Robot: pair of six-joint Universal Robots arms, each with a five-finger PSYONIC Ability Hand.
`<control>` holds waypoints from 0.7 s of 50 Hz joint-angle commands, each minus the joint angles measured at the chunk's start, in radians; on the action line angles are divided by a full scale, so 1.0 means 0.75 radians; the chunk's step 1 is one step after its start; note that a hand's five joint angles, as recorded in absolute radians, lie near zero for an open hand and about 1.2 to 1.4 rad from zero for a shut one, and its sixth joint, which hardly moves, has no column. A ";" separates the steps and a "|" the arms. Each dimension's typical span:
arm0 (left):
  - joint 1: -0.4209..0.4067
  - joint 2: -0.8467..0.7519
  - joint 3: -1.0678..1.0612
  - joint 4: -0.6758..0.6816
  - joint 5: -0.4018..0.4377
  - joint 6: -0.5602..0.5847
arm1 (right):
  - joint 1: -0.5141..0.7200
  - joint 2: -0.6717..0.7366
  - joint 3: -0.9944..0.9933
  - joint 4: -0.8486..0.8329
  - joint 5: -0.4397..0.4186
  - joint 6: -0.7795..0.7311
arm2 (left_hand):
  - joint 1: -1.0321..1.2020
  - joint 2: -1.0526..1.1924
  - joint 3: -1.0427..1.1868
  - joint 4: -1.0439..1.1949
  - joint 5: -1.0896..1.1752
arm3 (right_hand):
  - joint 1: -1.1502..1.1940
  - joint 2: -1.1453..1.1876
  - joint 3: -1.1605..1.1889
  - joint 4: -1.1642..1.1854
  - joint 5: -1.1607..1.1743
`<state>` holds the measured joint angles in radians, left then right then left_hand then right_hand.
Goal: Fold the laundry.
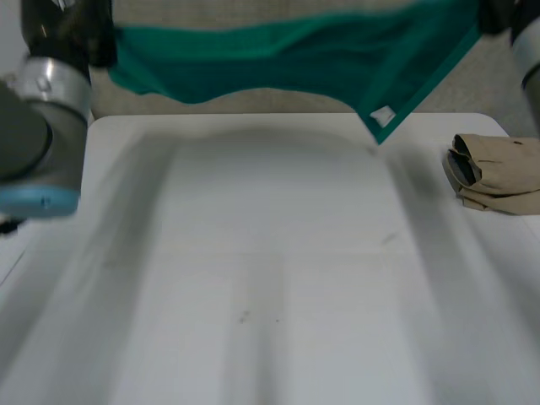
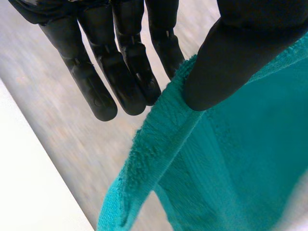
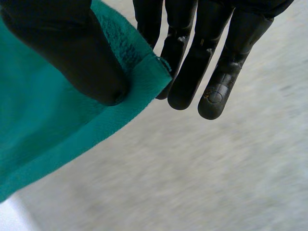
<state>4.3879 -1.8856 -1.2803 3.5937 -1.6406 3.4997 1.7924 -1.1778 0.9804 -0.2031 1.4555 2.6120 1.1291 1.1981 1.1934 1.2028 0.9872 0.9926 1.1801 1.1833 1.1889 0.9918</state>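
Observation:
A green towel [image 1: 295,55] hangs stretched in the air above the far edge of the white table [image 1: 270,278], sagging in the middle. One lower corner with a white label [image 1: 384,116] dips toward the table. My left hand [image 1: 80,29] holds the towel's left end. In the left wrist view its thumb [image 2: 231,57] pinches the towel's edge [image 2: 159,144] against the straight fingers [image 2: 125,72]. My right hand [image 1: 498,13] holds the right end. There the thumb [image 3: 72,53] presses the towel's corner [image 3: 139,77] against the fingers [image 3: 192,62].
A folded beige garment [image 1: 498,173] lies at the table's far right edge. Beyond the table the floor is grey carpet [image 3: 216,183]. My left arm's grey joint [image 1: 38,126] stands over the table's left side.

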 commanded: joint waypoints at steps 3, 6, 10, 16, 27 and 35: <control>0.003 0.060 -0.497 -0.034 0.009 0.001 | -0.058 -0.074 0.611 0.052 -0.263 -0.040 | 0.356 0.264 0.270 0.258 0.313 | 0.538 0.288 0.284 0.277 0.307; 0.009 0.052 -0.596 -0.042 0.009 0.007 | -0.111 -0.076 0.776 0.054 -0.329 -0.089 | 0.356 0.264 0.270 0.258 0.313 | 0.538 0.288 0.284 0.277 0.307; 0.013 0.047 -0.682 -0.098 0.009 0.015 | -0.142 -0.078 0.928 0.078 -0.358 -0.214 | 0.356 0.264 0.270 0.258 0.313 | 0.538 0.288 0.284 0.277 0.307; 0.001 0.115 -0.772 -0.345 0.009 0.054 | -0.160 -0.176 0.996 0.372 -0.343 -0.406 | 0.356 0.264 0.270 0.258 0.313 | 0.538 0.288 0.284 0.277 0.307; -0.005 0.387 -0.876 -1.018 0.017 0.308 | -0.330 -0.477 1.075 1.123 -0.315 -0.854 | 0.356 0.264 0.270 0.258 0.313 | 0.538 0.288 0.284 0.277 0.307; 0.015 0.344 -0.827 -0.889 0.017 0.369 | -0.353 -0.445 1.063 0.975 -0.335 -0.800 | 0.356 0.264 0.270 0.258 0.313 | 0.538 0.288 0.284 0.277 0.307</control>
<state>4.3870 -1.5945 -1.9367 2.8297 -1.6279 3.7460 1.5339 -1.5448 1.7886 0.6475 1.2115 1.9400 1.1291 1.1993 1.1938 1.2028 0.9873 0.9926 1.1801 1.1833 1.1890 0.9918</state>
